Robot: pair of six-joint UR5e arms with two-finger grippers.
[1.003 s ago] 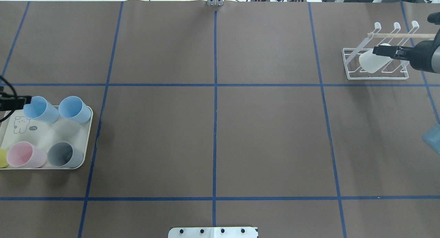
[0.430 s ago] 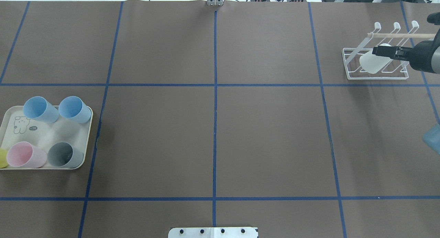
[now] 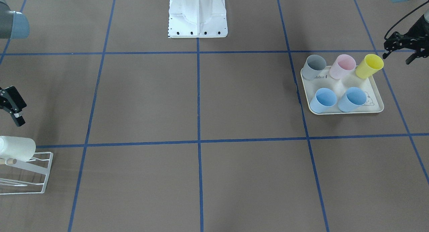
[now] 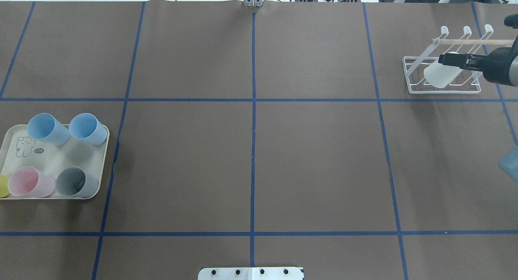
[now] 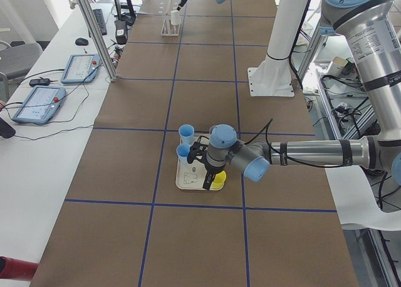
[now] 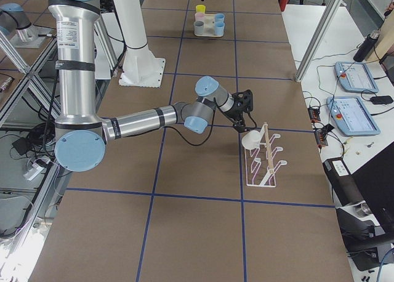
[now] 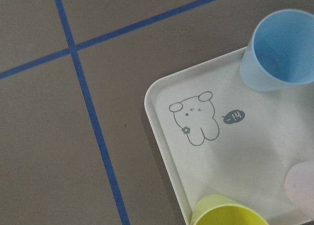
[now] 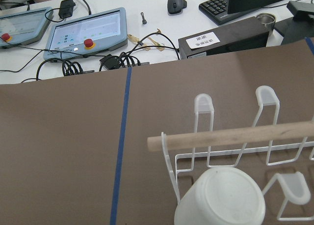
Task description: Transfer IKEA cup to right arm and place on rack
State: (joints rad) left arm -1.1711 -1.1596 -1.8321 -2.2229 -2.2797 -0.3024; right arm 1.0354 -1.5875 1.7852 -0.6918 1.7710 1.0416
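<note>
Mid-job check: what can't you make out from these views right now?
Right gripper jaws: overhead, it overlaps the white cup; its wrist view shows no fingers.
Left gripper jaws: front-facing view, small and dark at the edge; outside the overhead view.
Yellow cup: overhead, cut by the left edge.
Rack: front-facing view, cut by the left edge.

White cup (image 4: 439,75), white rack (image 4: 445,92)

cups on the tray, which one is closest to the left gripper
The yellow cup, on the tray corner beside the left gripper; pink cup, grey cup and blue cups sit farther off.
</note>
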